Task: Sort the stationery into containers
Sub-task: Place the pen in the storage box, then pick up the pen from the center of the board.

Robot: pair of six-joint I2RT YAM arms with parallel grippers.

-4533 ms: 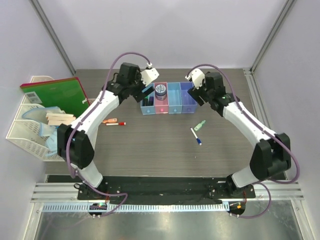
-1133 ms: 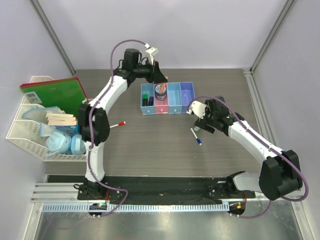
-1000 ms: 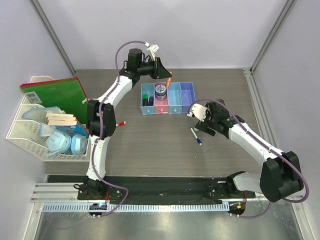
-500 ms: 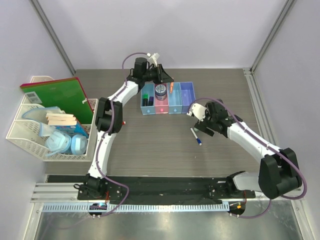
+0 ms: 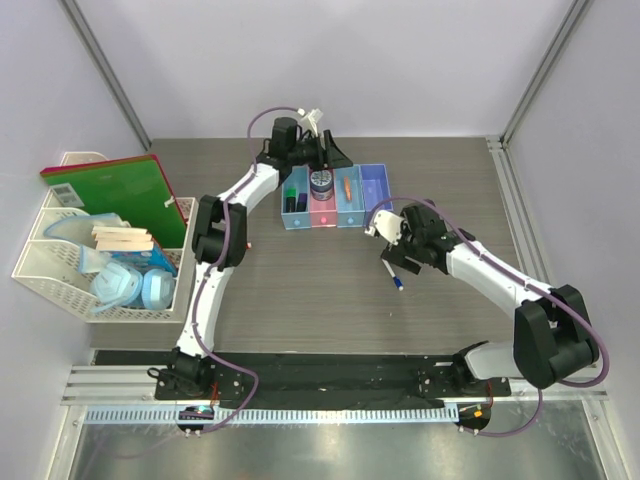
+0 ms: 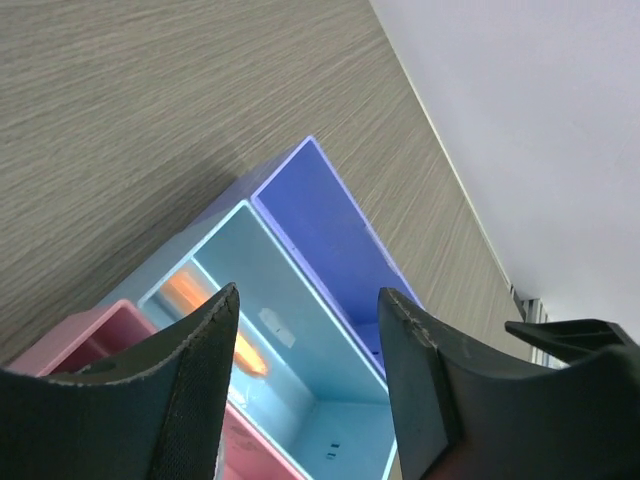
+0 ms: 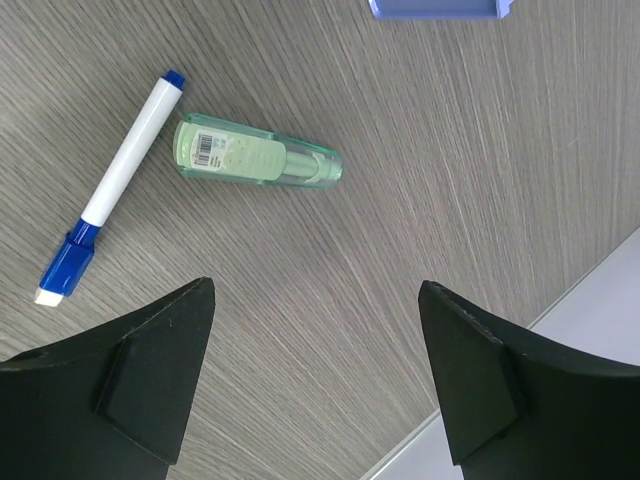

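Note:
My left gripper [image 5: 336,157] is open and empty above the row of containers [image 5: 372,223]; in the left wrist view [image 6: 305,295] its jaws frame the light blue bin [image 6: 300,370]. A small orange item [image 5: 347,186] lies in that bin, also seen in the left wrist view [image 6: 243,355]. The round blue jar [image 5: 321,181] sits in the pink bin and highlighters [image 5: 291,199] in the first bin. My right gripper [image 5: 397,246] is open above the green-white bottle [image 7: 258,157] and the blue-capped white marker [image 7: 115,190], which also shows from above [image 5: 394,274].
A white mesh organiser [image 5: 60,268] with a green notebook [image 5: 120,190] and wooden sticks [image 5: 122,238] stands at the left edge. A red-capped marker [image 5: 246,246] peeks out beside the left arm. The purple bin [image 6: 330,230] stands at the row's right end.
The left gripper has opened and the orange item has dropped from it into the third bin. The right gripper has moved toward the front, away from the bins, over the bottle and marker.

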